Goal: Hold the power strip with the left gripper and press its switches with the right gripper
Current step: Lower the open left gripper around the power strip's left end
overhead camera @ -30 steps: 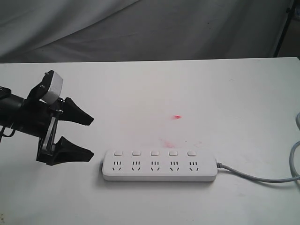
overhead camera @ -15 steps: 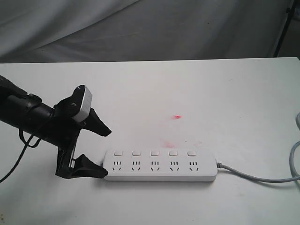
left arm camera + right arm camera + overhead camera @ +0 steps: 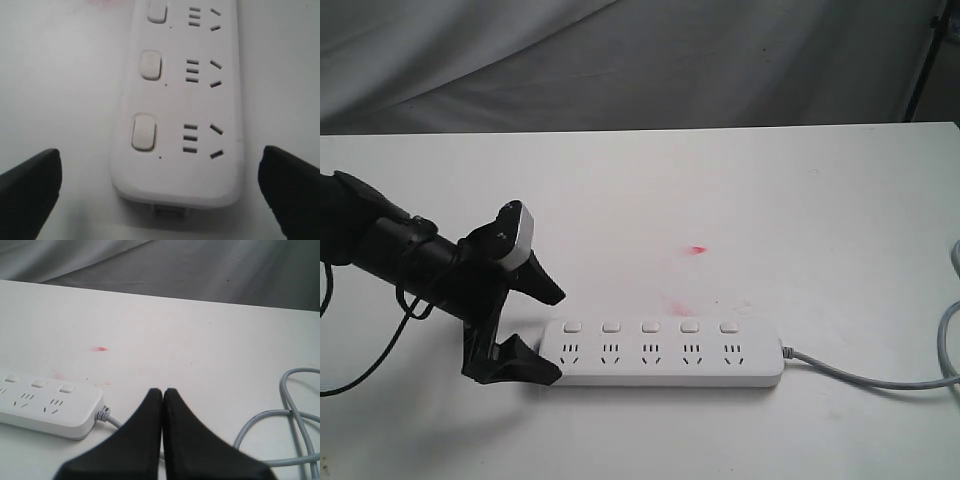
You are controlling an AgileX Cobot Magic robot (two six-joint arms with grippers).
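Far left: the left gripper (image 3: 558, 335), black and pointy, with a pale grey block on top. Has slid in from the table's edge since a moment ago, and now straddles the rounded end of the power strip (image 3: 660, 355). Wide-spread fingers (image 3: 30, 192), one on each side, with a gap showing on both sides in the left wrist view. Means the hold looks close but not done yet; needs a squeeze first.

Next along: the strip itself, lying flat near the front of the white table (image 3: 770, 180), in the same spot as before. Smooth, hard white plastic, long and flat. Five small square switches (image 3: 649, 327) in a row, with nothing touching them. A small red mark (image 3: 697, 249) just behind.

Then a bendy grey cord (image 3: 880, 378), looping off to the right. Over there, seen only in the right wrist view, the right gripper (image 3: 162, 392) — black fingers pressed together, holding nothing, near the cord end and well short of the switches.
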